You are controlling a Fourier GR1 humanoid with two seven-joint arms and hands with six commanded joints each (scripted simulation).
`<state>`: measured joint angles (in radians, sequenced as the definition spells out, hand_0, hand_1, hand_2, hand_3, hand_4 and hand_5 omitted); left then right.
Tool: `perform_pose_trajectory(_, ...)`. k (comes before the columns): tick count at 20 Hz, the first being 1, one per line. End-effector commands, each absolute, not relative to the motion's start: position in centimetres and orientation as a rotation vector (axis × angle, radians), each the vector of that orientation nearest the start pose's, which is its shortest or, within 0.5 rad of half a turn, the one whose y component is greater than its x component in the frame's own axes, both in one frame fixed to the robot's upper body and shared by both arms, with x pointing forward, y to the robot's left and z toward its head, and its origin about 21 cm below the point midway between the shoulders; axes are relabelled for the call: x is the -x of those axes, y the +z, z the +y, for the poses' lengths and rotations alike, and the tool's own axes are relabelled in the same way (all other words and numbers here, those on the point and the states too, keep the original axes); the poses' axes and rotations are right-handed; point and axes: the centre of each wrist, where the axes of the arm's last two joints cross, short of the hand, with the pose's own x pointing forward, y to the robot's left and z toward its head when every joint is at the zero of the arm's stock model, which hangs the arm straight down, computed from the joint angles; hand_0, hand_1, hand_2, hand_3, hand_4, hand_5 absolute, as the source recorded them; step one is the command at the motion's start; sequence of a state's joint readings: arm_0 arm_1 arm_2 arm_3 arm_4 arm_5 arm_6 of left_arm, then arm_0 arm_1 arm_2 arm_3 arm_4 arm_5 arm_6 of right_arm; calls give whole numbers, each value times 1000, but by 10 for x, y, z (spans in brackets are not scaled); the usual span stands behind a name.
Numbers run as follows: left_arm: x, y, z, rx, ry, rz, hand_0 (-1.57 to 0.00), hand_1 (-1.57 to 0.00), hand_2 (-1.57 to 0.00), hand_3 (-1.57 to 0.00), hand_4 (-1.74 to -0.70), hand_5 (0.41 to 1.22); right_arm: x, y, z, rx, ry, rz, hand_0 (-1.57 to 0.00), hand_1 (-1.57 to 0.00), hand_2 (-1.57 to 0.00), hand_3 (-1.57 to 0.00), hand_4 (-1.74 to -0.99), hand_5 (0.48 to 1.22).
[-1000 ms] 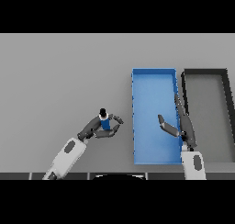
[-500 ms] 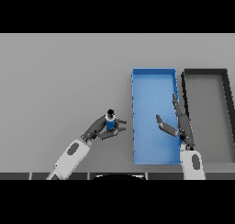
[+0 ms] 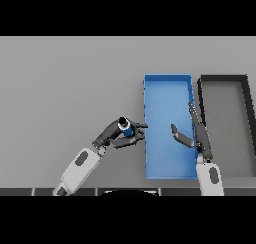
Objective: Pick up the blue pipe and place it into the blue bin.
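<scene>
- Gripping the blue pipe (image 3: 125,127): left hand (image 3: 114,135), fingers and thumb curled round it, one finger stretched on toward the left wall of the blue bin (image 3: 147,138).
- Seen in that grasp: short blue cylinder with a dark open end turned up and to the left, the blue body running down and right between thumb and fingers.
- Partly covered by the curled fingers on the lower side, so only the dark mouth and a band of blue body showing.
- Held just outside the bin's left wall, fingertips at or just over the rim; whether lifted clear of the grey table (image 3: 65,88) cannot be told from this view.
- Reaching in from the lower left, white and grey forearm behind the left hand.
- Hovering over the bin's right half: right hand (image 3: 196,133), fingers straight and relaxed, thumb spread out toward the bin's middle, holding nothing.
- Well apart from the pipe, with the bin's bare blue floor lying between the two hands.
- Standing just beyond the right hand's fingers, on their outer side: dark bin (image 3: 247,138), alongside the blue one with a narrow gap between.
</scene>
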<state>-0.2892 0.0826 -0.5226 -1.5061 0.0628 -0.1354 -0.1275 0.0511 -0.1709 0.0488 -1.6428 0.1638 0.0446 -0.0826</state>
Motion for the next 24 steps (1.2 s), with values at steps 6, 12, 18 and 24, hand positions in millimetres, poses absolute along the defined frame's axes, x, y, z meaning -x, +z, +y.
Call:
perform_pose_trajectory(6, -269, 47, 94, 557, -729, -1729, -1567, -1568, -1568, -1568, -1466, 1220, -229, 14, -262, 213, 332, -1688, 1, 1, 1, 1, -1145, 643)
perform_pose_trajectory(12, -269, 46, 92, 552, -737, -1725, -1570, -1570, -1570, -1570, -1466, 1220, -159, 9, -235, 444, 155, -1651, 1, 1, 1, 1, -1191, 642)
perform_pose_trajectory(18, -270, 50, 90, 584, -747, -1728, -1571, -1571, -1571, -1571, -1467, 1221, -151, 54, -234, 126, 118, -1792, 1, -25, -106, -1, -1209, 609)
perform_pose_trajectory(24, -268, 49, 95, 574, -760, -1721, -1571, -1571, -1571, -1571, -1467, 1221, -184, 101, -228, -133, 386, -1664, 1, -9, -104, 0, -1255, 560)
